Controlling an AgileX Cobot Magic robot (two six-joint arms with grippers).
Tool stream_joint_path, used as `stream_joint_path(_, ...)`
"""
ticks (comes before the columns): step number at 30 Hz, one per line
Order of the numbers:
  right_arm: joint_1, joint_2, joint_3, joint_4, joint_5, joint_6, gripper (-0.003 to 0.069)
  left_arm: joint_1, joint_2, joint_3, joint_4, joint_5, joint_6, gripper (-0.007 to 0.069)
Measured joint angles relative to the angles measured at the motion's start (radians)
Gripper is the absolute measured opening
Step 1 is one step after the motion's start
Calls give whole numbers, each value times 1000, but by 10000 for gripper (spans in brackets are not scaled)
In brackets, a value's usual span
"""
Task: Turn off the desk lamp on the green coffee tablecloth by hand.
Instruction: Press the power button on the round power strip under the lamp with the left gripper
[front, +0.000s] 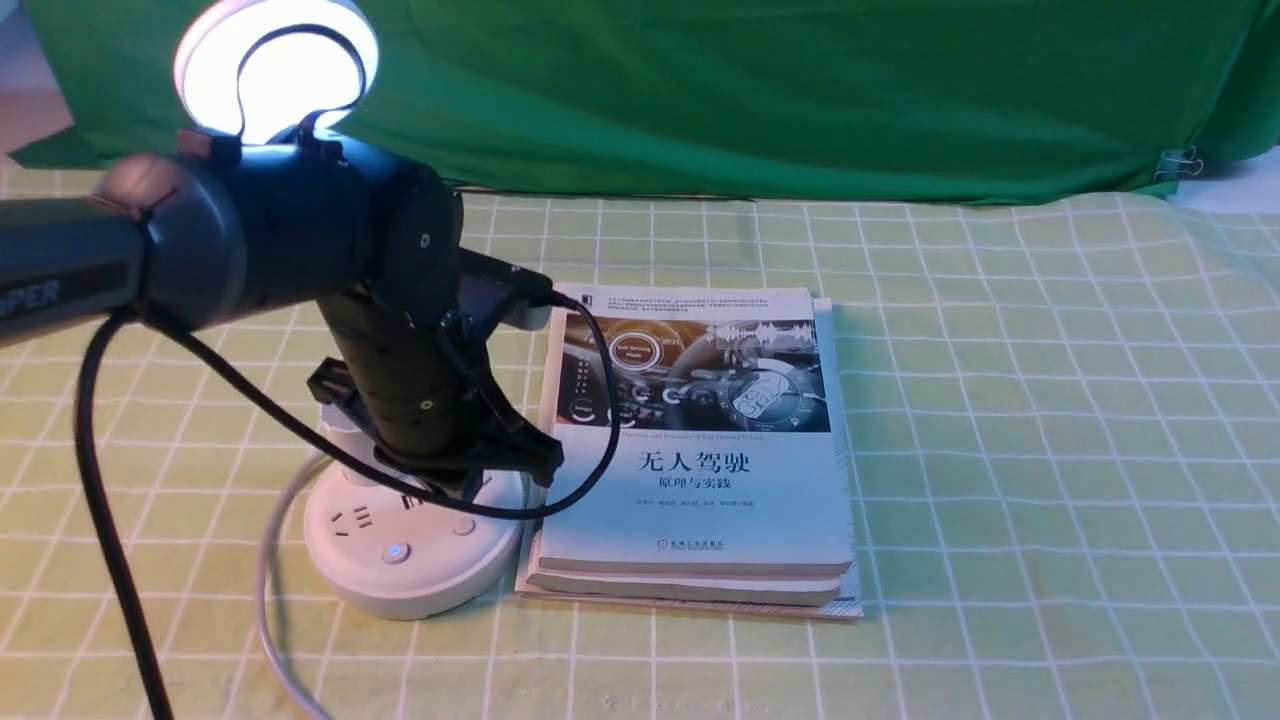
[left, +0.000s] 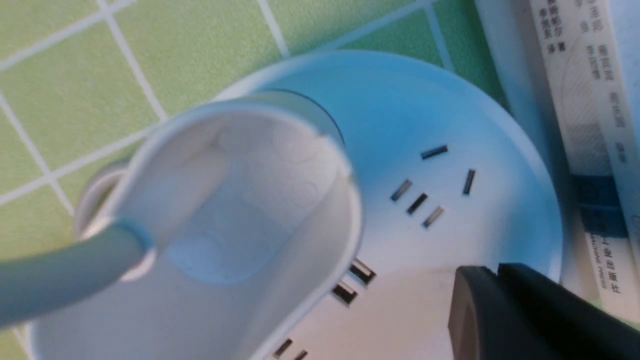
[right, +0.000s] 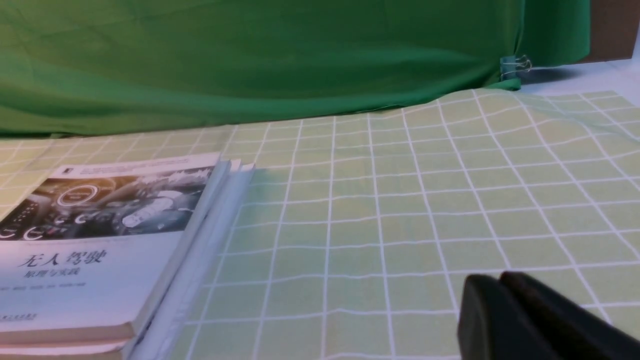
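The desk lamp's round head (front: 275, 65) glows bright at the far left, above my left arm. Its white round base (front: 415, 560) stands on the green coffee tablecloth (front: 1050, 400), showing sockets and two buttons, one lit blue (front: 396, 552). My left gripper (front: 458, 492), the hand, points down at the base close to the other button (front: 463, 525). In the left wrist view the shut left gripper (left: 497, 270) hovers over the base (left: 450, 210) beside the oval cup (left: 240, 200); contact cannot be told. The right gripper (right: 500, 280) is shut over bare cloth.
A stack of books (front: 700, 450) lies right against the base's right side. A plain dark green cloth (front: 800, 90) hangs along the back. The lamp's grey cord (front: 270, 600) runs off toward the front edge, and my arm's black cable (front: 100, 500) loops beside it.
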Motion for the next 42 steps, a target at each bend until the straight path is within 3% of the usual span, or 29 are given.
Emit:
stream_joint_path(16,0,0,0,0,0,0,29,0,57,17,-8,-3,-3,19)
stream_joint_path(29,0,0,0,0,-1,0,29,0,-52,32,-6,-12,-3,19)
stream_joint_path(42,0,0,0,0,-1,0,29,0,37,35,-18,-31,-3,19)
